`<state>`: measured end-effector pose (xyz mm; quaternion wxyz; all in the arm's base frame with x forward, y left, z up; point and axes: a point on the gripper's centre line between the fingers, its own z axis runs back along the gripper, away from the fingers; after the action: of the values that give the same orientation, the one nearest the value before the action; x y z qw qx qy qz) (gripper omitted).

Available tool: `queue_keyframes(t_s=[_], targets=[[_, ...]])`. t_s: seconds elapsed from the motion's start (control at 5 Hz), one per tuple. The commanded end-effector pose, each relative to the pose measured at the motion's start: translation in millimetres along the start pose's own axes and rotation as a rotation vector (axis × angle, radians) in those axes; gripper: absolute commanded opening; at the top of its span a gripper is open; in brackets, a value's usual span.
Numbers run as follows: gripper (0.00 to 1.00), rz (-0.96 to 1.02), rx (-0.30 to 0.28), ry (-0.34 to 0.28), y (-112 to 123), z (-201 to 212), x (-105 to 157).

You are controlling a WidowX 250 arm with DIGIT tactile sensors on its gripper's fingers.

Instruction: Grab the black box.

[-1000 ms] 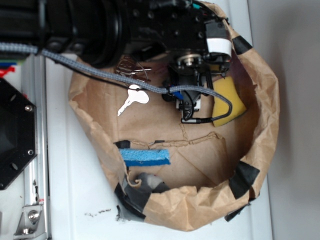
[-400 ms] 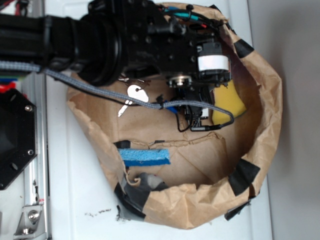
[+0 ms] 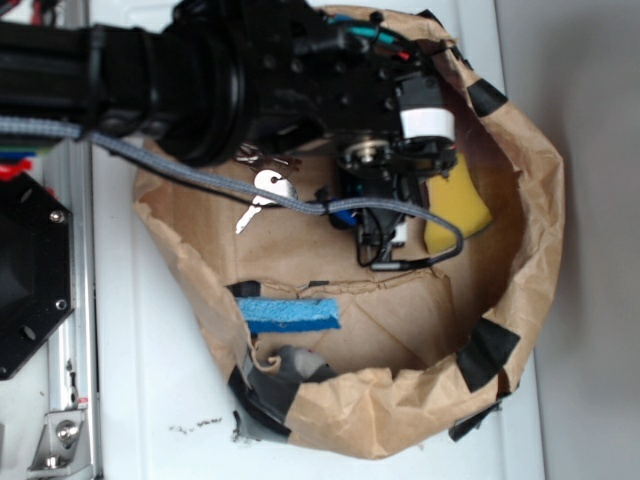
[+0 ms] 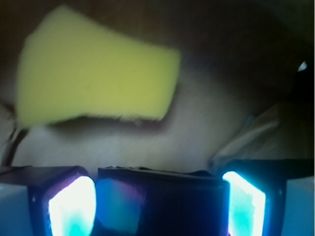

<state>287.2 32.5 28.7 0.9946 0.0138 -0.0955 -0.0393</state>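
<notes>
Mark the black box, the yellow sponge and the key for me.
black box [image 4: 162,201]: wrist view, its dark front face between the claw's fingers.
yellow sponge [image 4: 93,88]: wrist view, middle of its top face.
key [image 3: 272,186]: exterior view, its round silver head.

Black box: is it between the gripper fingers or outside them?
Between them. In the wrist view the black box sits between both fingers of the gripper; firm contact cannot be told.

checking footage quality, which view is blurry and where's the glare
Wrist view: soft focus throughout, the yellow sponge has fuzzy edges; the finger pads glow blown-out cyan-white on either side of the black box. Exterior view: fairly sharp and evenly lit, though the dark arm hides the box.
</notes>
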Motion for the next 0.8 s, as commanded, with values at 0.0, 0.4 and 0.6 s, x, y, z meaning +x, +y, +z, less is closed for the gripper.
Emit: queue_keyframes(t_s=[0.0,0.4,0.6], targets=[[0.00,-0.033,-0.022,-0.007,-6,8,-1],[0.00,-0.015,-0.019,-0.033,-4,11,0],[0.00,0.004,-0.044,-0.041,-2,39,4]])
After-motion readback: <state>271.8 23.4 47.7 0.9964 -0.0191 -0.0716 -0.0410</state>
